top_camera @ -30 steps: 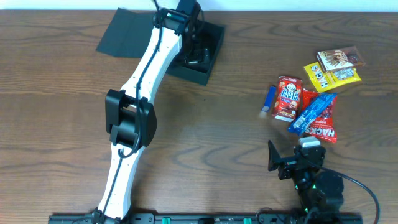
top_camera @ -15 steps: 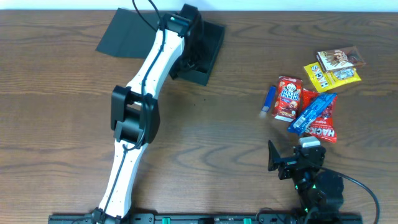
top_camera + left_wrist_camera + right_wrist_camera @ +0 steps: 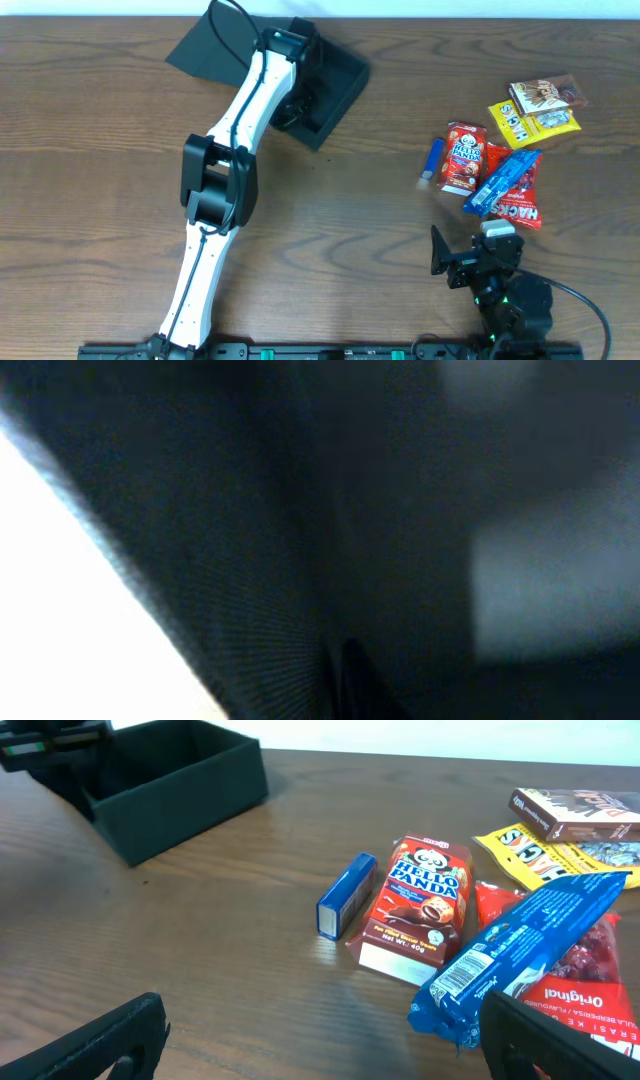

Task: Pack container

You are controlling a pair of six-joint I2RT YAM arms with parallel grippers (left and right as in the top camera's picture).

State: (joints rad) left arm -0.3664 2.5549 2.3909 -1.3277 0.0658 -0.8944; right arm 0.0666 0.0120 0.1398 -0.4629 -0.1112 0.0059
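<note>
Left gripper (image 3: 298, 98) at the container (image 3: 347, 80) wall, fingers nearly closed | right gripper (image 3: 320, 1025) fingers wide apart, empty | Hello Panda box (image 3: 420, 905) ahead of fingers.

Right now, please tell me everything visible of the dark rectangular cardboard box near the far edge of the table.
The dark teal-black cardboard box is rectangular, shallow and matte. Its hinged flap lid lies open to the left. The box stands askew near the far edge of the wooden table, apart from the snack packets. No packet shows inside. The left gripper reaches into it at the near wall; whether it grips the wall cannot be told.
</note>
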